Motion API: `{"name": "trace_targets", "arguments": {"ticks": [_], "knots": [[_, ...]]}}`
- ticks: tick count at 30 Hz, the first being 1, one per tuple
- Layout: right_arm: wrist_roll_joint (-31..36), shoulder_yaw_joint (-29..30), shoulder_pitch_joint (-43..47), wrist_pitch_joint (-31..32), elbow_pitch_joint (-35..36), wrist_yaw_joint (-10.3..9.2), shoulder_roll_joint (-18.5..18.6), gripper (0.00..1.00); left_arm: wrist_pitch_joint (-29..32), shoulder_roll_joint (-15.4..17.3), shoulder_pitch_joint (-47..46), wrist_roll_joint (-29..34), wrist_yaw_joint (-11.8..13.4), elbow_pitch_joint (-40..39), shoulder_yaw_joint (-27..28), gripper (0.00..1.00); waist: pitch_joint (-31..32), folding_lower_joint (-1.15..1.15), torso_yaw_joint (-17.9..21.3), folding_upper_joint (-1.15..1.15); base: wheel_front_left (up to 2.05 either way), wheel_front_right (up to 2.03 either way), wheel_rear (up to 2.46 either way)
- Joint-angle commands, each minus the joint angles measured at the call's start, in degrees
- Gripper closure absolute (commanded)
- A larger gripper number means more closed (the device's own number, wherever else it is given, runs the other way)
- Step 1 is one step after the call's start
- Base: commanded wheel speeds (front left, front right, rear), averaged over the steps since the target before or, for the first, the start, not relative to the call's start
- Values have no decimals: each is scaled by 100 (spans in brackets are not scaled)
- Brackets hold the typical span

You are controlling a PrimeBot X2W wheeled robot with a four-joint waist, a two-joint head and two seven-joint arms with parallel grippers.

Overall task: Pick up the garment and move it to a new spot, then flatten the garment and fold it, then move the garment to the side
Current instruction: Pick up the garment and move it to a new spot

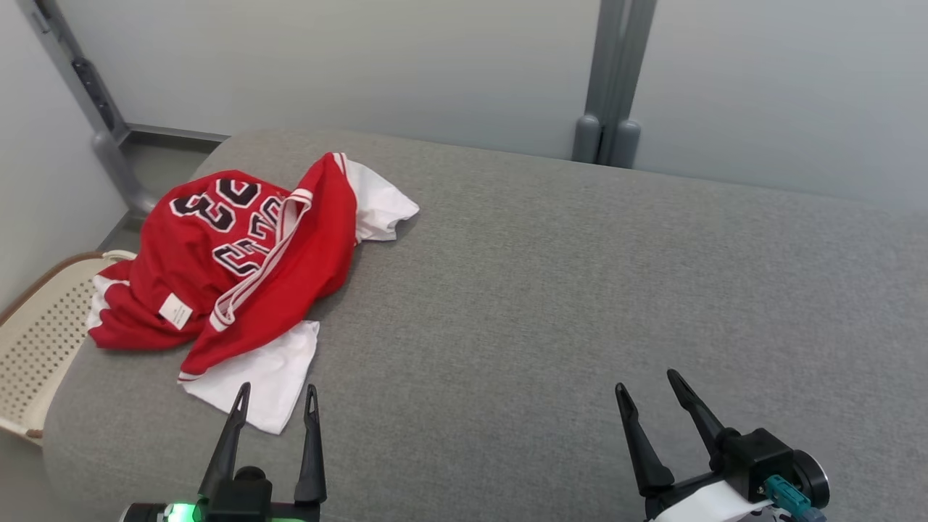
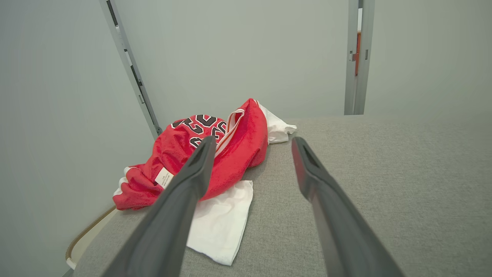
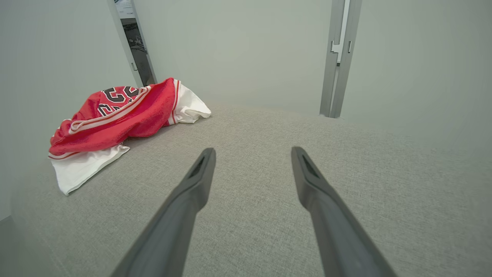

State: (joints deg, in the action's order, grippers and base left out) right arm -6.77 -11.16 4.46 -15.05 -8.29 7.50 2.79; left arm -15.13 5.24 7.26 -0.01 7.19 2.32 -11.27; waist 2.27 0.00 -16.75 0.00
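Here's the red jersey (image 1: 246, 268), crumpled in a heap on the grey fabric-topped table (image 1: 551, 290), black-and-white lettering showing on its upper folds, a small white label on the near side and white cloth spilling out both behind it and in front of it. Just beside the jersey, past the table's edge, sits a cream perforated basket (image 1: 43, 341) with a brown rim. Well behind the jersey, a slanted grey rail (image 1: 94, 94) runs up the pale wall, and farther along that wall from the jersey stands a pair of upright grey posts (image 1: 609, 80). Nothing lies between the jersey and either arm. The left pincer (image 1: 277, 391) has its two dark fingers spread apart, gripping nothing, tips in the air short of the jersey's near white flap. The right pincer (image 1: 647, 382) sits well apart from the jersey over bare grey fabric, fingers also spread, empty.
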Motion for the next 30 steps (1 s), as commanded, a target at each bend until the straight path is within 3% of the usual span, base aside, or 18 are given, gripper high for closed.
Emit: {"name": "trace_targets", "arguments": {"ticks": [1, 11, 23, 30], "knots": [[-23, -11, 76, -20, 2, -2, 18, 0, -4, 51, 87, 15, 30, -9, 19, 0, 69, 0, -479, 0, 0, 0, 0], [-72, -101, 50, -20, -13, -3, 19, 0, -4, 72, 146, -20, 129, -94, 95, 0, 42, 0, -1009, 0, 0, 0, 0], [-20, -117, -124, -19, -34, -3, 20, 0, -4, 28, 151, -14, 203, -227, 120, 0, -150, 0, -1150, 0, 0, 0, 0], [394, 229, -184, -19, 127, -3, 27, 0, -4, 14, -495, -6, 56, -365, 19, 0, -822, 0, -1130, 0, 0, 0, 0]]}}
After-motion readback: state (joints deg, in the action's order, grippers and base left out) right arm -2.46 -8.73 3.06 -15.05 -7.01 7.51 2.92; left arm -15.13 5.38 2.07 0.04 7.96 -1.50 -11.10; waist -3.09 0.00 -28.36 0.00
